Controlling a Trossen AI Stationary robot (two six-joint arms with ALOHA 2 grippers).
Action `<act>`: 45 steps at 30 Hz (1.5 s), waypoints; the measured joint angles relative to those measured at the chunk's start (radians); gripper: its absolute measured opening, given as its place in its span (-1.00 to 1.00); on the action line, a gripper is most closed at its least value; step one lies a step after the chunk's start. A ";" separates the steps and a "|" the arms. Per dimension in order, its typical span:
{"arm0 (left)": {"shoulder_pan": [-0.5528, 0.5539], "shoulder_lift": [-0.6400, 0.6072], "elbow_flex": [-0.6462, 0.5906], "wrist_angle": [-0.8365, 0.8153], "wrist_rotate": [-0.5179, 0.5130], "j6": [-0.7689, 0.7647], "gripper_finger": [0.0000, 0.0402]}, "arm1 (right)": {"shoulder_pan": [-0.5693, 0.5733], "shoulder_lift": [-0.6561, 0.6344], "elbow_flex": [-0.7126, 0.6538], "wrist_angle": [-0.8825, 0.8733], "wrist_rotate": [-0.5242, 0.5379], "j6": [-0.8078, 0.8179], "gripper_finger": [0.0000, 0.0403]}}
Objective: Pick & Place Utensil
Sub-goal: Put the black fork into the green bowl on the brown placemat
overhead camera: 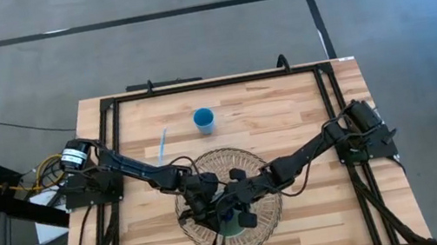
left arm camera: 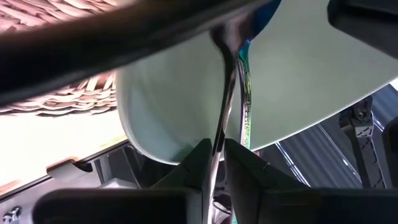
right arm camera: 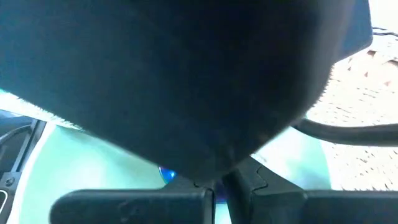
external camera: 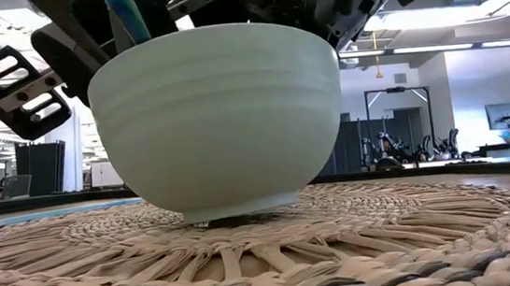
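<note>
A pale green bowl (external camera: pixel 220 118) stands by its foot on a round woven mat (overhead camera: pixel 250 157) at the table's middle. Both grippers hang over it. My left gripper (left arm camera: pixel 216 163) is shut on a thin shiny utensil (left arm camera: pixel 225 93), with a teal strip (left arm camera: pixel 246 93) beside it; a teal handle (external camera: pixel 125 10) rises over the bowl's left rim. My right gripper (right arm camera: pixel 217 186) is above the bowl's inside (right arm camera: pixel 74 168) with its fingers close together; a small blue piece (right arm camera: pixel 166 174) shows beside them. A dark arm fills most of that view. My left gripper pinches the utensil's thin handle (left arm camera: pixel 217 146) between its two fingers. The handle runs on from the fingers along their line, into the bowl (left arm camera: pixel 298 81), and its far end is hidden behind a dark arm part.
A blue cup (overhead camera: pixel 204 121) stands on the table beyond the mat. A pale blue utensil (overhead camera: pixel 162 144) lies left of it on the wood. A black frame (overhead camera: pixel 212 82) runs along the table's edges. Bare wood (overhead camera: pixel 336 200) lies to the mat's right.
</note>
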State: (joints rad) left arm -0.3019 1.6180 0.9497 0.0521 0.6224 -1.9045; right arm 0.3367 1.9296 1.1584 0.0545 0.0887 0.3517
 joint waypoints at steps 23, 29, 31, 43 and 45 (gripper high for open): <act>-0.056 -0.110 0.004 0.039 -0.130 0.267 -0.77 | 0.018 0.001 -0.004 0.017 -0.013 -0.003 -0.94; -0.068 -0.199 0.004 0.018 -0.188 0.572 -0.77 | 0.016 -0.006 -0.004 -0.031 -0.013 -0.003 -0.94; -0.069 -0.247 0.009 0.019 -0.229 0.685 -0.77 | 0.016 -0.012 -0.006 -0.049 -0.013 -0.002 -0.94; -0.068 -0.297 0.005 -0.088 -0.354 0.854 -0.77 | 0.026 -0.016 0.027 -0.039 -0.010 0.034 -0.99; -0.068 -0.282 0.005 -0.092 -0.360 0.854 -0.77 | 0.025 -0.016 0.029 -0.051 -0.010 0.034 -0.99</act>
State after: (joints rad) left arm -0.3702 1.3362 0.9543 -0.0399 0.2626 -1.0503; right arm 0.3618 1.9141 1.1877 0.0036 0.0788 0.3861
